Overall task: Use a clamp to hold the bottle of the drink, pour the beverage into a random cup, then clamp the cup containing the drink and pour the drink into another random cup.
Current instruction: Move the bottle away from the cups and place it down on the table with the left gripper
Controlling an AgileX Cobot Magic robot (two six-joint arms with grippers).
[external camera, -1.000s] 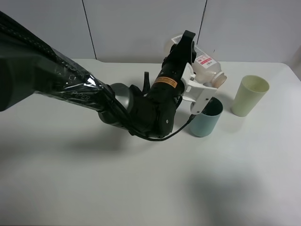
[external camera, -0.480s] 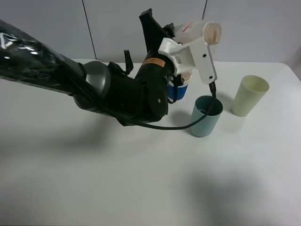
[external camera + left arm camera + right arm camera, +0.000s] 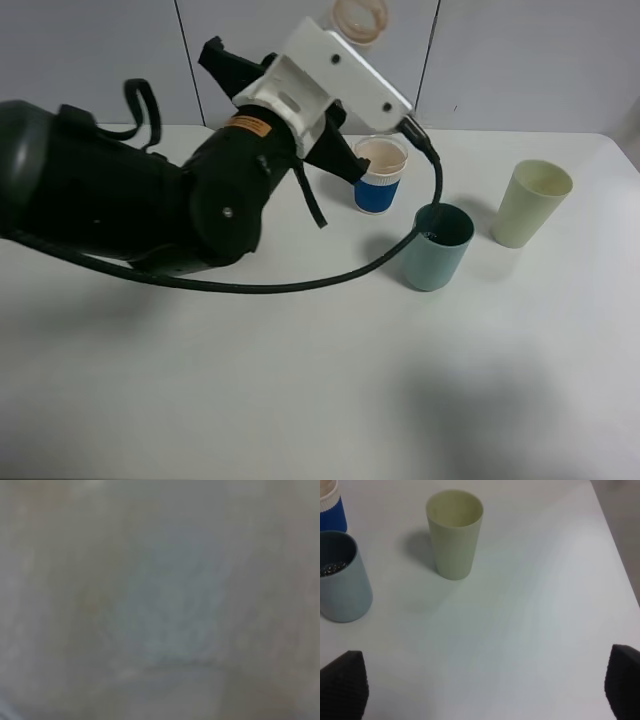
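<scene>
No text legible anywhere; only a small orange sticker (image 3: 250, 124) on the black robot arm (image 3: 130, 205) carries print, too fine to read.

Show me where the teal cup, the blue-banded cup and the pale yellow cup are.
teal cup (image 3: 436, 258), high view, on its outer wall.
blue-banded cup (image 3: 377, 193), high view, on the blue band.
pale yellow cup (image 3: 528, 210), high view, on its outer wall.

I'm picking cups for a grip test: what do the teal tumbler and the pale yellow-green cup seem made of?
Teal tumbler: probably plastic, matt, judging by its smooth, evenly coloured wall. Pale yellow-green cup: likely plastic too, matt, with a thin rim and no visible seam.
</scene>
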